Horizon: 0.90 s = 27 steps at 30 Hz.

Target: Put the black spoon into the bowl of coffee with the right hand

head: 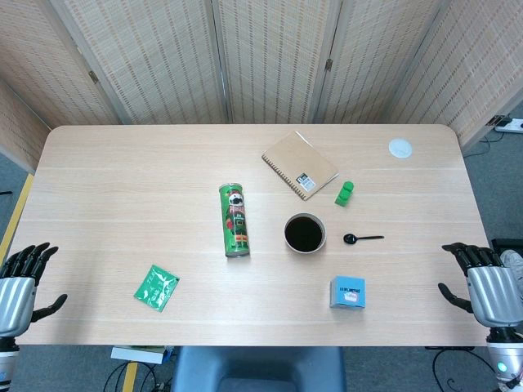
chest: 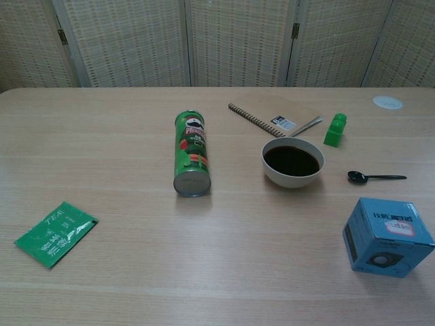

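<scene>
black spoon (head: 362, 238) lies flat on the tabletop (head: 122, 180), just right of the bowl of coffee (head: 305, 233) – head end toward the bowl, handle pointing away, not touching it. chest view shows the same: spoon (chest: 374, 178) beside the bowl (chest: 293, 161), small gap between them. bowl is upright, full of dark coffee.

right hand (head: 485, 286) sits at the tabletop edge, well to the right of the bowl and below the spoon's line, fingers spread, holding nothing. left hand (head: 22, 282) is at the opposite edge, far left of the bowl, fingers also apart and released. neither hand shows in the chest view.

other things, all relative to the bowl:
- green chip can (head: 234, 219) lying on its side, to the left
- green tea sachet (head: 156, 287) further left and nearer the robot
- blue box (head: 347, 291) on the robot's side, slightly right
- green bottle (head: 344, 193) behind and right – upright
- spiral notebook (head: 300, 164) behind the bowl, close to the bottle
- white round lid (head: 400, 148) far behind, to the right
</scene>
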{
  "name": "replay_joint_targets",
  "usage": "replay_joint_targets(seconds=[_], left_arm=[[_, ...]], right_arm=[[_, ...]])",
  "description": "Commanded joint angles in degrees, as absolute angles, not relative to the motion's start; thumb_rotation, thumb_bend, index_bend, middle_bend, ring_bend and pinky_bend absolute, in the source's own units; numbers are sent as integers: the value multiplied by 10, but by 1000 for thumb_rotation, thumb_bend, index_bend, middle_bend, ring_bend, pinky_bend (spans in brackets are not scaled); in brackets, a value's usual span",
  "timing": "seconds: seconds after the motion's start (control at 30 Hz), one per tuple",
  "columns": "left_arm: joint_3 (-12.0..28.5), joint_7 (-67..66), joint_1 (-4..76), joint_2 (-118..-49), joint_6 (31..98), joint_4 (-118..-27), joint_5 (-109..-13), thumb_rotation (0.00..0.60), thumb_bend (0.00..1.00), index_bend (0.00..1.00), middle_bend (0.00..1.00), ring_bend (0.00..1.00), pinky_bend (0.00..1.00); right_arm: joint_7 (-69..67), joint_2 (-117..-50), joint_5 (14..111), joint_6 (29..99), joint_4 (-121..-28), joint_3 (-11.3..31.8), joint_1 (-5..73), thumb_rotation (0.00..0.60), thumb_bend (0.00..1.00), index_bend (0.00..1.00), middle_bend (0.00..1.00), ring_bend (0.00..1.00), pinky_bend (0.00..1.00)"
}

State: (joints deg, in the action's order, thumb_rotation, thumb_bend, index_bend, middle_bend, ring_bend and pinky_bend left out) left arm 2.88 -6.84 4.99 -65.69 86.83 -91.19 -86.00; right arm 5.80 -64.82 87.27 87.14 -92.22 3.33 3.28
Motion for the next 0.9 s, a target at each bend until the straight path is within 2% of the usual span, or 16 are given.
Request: replay_joint_targets(seconds=[0.03,0.67,0.77,0.8,0.9], left_arm=[[28,-70,50,-658,868,-912,-860,600,227,174,146,123,168],[29,-65,43,-657,876,-911,-857,600,227,175,146,123,168],[28,-65,43,-658,874,-908,-855,600,227,174,146,123,168],[28,-64,43,-658,873,-908,-855,600,227,174,146,123,168],[27,-64,42,-660,871,-906,-853,600,227,174,144,123,168]], right_arm=[[58,-648,875,871,-922,33,33,600,145,272,273,256,259],[52,-647,883,867,-920,33,38,600,151,272,305,273,259],[62,-646,881,853,-923,36,48,600,165,272,335,356,272],[65,-645,880,848,-924,38,52,600,173,272,359,412,301],[77,-643,872,818,-927,41,69,600,270,272,483,613,486]])
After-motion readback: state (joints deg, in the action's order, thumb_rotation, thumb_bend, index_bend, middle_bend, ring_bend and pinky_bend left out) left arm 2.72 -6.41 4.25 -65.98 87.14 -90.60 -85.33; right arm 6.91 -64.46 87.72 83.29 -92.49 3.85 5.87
